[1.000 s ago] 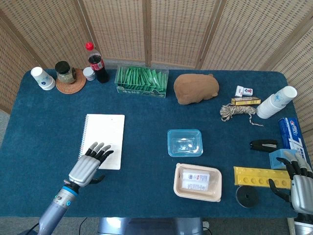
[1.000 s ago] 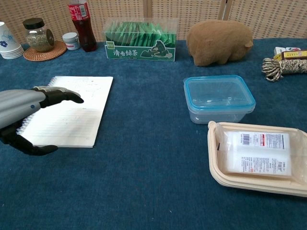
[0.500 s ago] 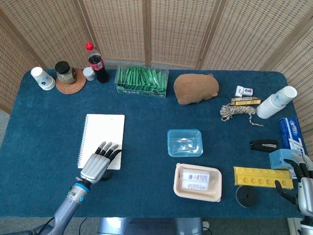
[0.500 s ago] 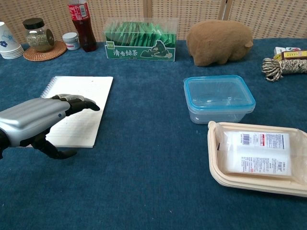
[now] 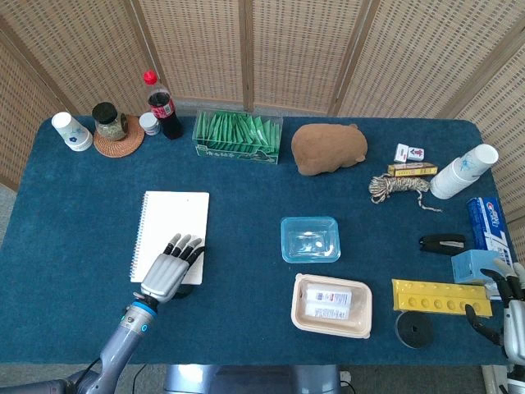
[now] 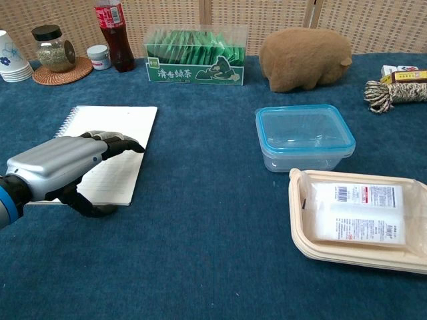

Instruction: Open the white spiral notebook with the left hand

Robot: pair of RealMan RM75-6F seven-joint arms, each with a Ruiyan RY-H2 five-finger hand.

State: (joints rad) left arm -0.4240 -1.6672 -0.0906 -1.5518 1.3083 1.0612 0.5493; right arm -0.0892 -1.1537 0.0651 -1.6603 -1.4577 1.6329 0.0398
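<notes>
left hand [image 5: 171,269] over one notebook [image 5: 171,226]

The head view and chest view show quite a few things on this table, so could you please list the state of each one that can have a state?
White spiral notebook: lying flat, lined page showing.
Left hand: over the notebook's near right corner, fingers extended, holding nothing.
Right hand: at the table's right edge, empty.
Blue-lidded container: closed.
Cola bottle: upright, capped.
Jar: lidded, on a coaster.
Beige tray: open.
</notes>
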